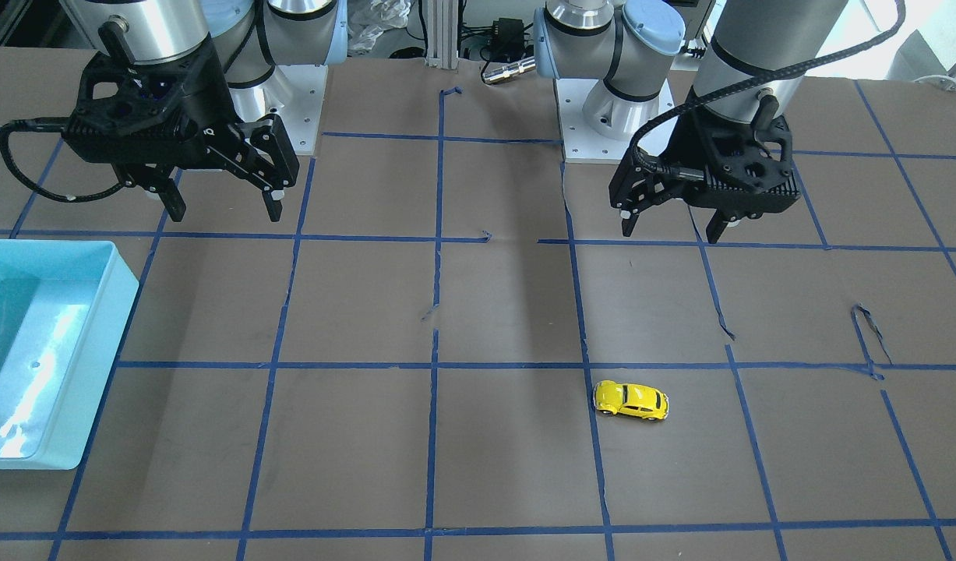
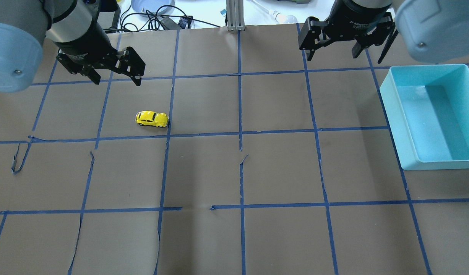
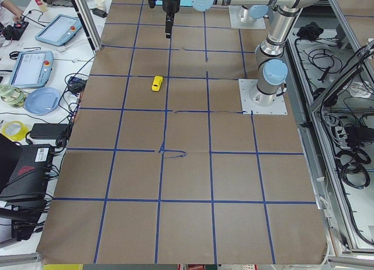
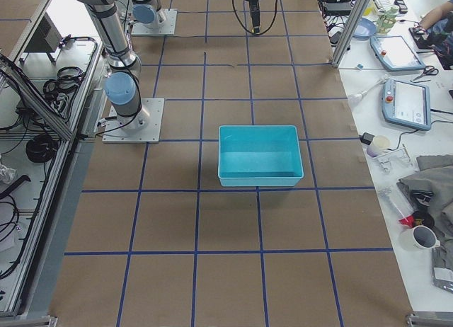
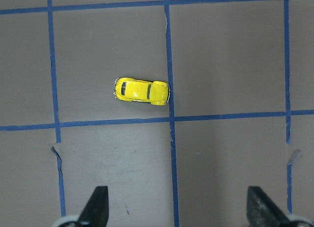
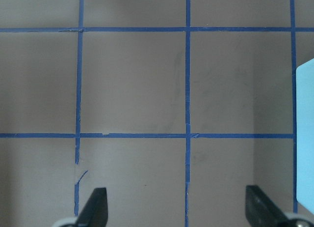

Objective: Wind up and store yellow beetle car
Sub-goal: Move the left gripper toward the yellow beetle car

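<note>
Car sits on its wheels on the table, in the robot's left half. It is in a grid square just beside a crossing of blue tape lines. In the left wrist view one end touches the vertical tape line. Nothing touches the car.

Left gripper hangs above the table near the car, on its far side in the overhead view. Jaws wide, nothing between them. In the left wrist view the car lies ahead of the fingers and left of centre, not between them.

Right gripper hangs over bare table on the other side, jaws also wide and empty.

Bin, teal, sits at the robot's right end, well apart from the car and nearer the right gripper. No contents seen.

Step, as I judge it: the very start, reach not yet made. No winding, no storing done.

Next move likely falls to the left arm: line up over the car, then come down. The car's long axis runs along the line between the fingers. A wrist turn would probably be needed to pinch the sides rather than the ends.

The car is tiny and glossy, so an off-centre close could squirt it out or roll it away. Winding probably means pressing the wheels down and dragging it back along the table. The bin is far off, so a long carry or a hand-over to the right arm looks needed.
</note>
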`<state>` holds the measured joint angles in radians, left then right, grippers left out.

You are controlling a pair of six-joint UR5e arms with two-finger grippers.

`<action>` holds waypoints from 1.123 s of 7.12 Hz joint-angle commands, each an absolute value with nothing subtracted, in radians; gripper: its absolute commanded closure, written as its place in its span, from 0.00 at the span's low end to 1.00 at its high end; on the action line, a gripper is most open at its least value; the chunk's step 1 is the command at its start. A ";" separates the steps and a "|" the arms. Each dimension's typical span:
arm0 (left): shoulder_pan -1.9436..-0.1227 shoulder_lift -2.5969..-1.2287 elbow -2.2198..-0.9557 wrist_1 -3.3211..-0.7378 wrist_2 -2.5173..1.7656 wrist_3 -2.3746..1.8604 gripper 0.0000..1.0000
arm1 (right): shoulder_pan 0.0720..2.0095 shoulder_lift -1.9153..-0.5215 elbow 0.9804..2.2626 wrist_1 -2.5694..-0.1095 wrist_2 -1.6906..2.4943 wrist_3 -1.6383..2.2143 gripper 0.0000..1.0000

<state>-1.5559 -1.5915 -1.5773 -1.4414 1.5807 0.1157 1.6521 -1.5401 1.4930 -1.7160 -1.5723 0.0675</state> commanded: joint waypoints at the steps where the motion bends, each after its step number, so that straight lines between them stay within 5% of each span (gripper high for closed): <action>1: -1.557 -1.597 -1.580 -1.425 1.579 0.164 0.03 | 1.652 -1.540 1.493 -1.717 -1.572 0.067 0.00; 8: -1.555 -1.608 -1.582 -1.424 1.580 0.195 0.01 | 1.652 -1.539 1.494 -1.717 -1.571 0.067 0.00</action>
<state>-1.5555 -1.6062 -1.5797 -1.4236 1.5800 0.1843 1.6521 -1.5390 1.4941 -1.7165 -1.5709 0.0675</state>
